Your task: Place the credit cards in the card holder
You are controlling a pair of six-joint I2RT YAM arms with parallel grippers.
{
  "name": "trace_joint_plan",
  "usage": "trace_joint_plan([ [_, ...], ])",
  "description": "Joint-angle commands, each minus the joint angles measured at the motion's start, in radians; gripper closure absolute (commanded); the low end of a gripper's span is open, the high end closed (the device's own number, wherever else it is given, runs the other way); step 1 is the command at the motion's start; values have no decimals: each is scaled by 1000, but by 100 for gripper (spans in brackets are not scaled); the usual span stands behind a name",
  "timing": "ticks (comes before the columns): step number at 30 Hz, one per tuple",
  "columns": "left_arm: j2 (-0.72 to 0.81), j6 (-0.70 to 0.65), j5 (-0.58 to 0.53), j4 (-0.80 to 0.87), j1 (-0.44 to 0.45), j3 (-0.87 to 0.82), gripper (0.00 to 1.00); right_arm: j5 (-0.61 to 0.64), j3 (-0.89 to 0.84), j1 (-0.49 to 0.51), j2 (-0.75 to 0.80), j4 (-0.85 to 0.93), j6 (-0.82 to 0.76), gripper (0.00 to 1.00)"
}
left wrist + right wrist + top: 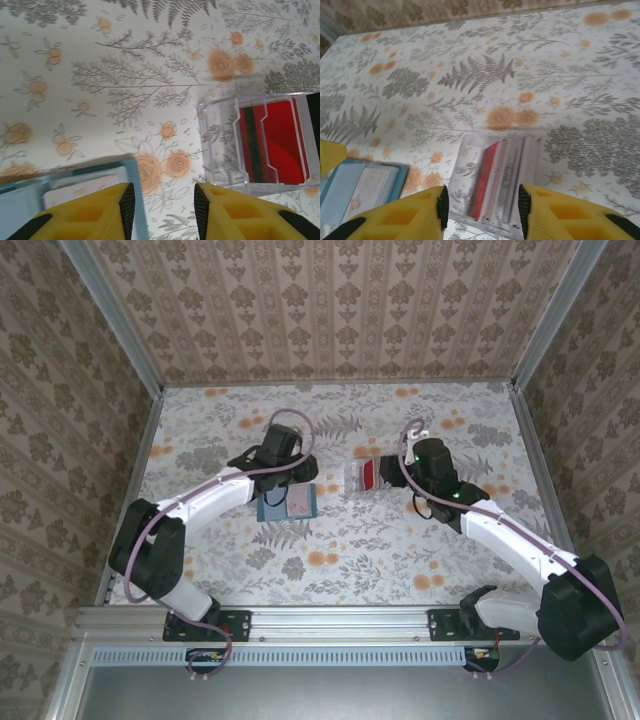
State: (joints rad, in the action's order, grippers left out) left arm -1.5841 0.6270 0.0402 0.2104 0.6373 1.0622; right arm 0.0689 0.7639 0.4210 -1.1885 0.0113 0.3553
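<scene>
Top external view places the small teal-blue folding card holder [288, 503] lying open on the floral counter [330, 550], directly under the left arm. The clear plastic tray [352, 476] sits just to its right, in front of the right arm. I count one holder, one tray, one bright red plastic card [280, 142] inside the tray and one pale greyish-white card [370, 187] already lying on a holder panel. Whether the pale strips beside the red card are more cards or tray dividers I cannot tell. The left end effector [162, 200] is released, its fingers apart and empty beside the holder. The right end effector [482, 205] is likewise spread and empty over the tray. These cards are probably light, stiff and slick, so pinching an exposed edge at the tray's notch looks best. The light holder may slide when pushed.
</scene>
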Motion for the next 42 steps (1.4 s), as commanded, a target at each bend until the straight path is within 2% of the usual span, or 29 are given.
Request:
trace_joint_plan([
  [1,-63,-4,-13,9,23,85,51,-3,-10,-27,23,-43,61,54],
  [7,-143,-15,-2,17,53,195,50,-36,-5,-64,10,-1,72,53],
  [11,-196,-13,13,19,66,244,50,-127,9,-99,-49,33,85,52],
  [17,-276,-11,43,32,93,315,50,-186,-6,-147,-117,3,124,51],
  [29,-365,23,82,7,115,325,50,-222,31,-178,-227,59,154,49],
  [37,-414,27,101,10,124,363,49,-169,39,-182,-217,103,146,44],
  [42,-431,26,110,16,125,382,49,-196,52,-182,-242,107,151,43],
])
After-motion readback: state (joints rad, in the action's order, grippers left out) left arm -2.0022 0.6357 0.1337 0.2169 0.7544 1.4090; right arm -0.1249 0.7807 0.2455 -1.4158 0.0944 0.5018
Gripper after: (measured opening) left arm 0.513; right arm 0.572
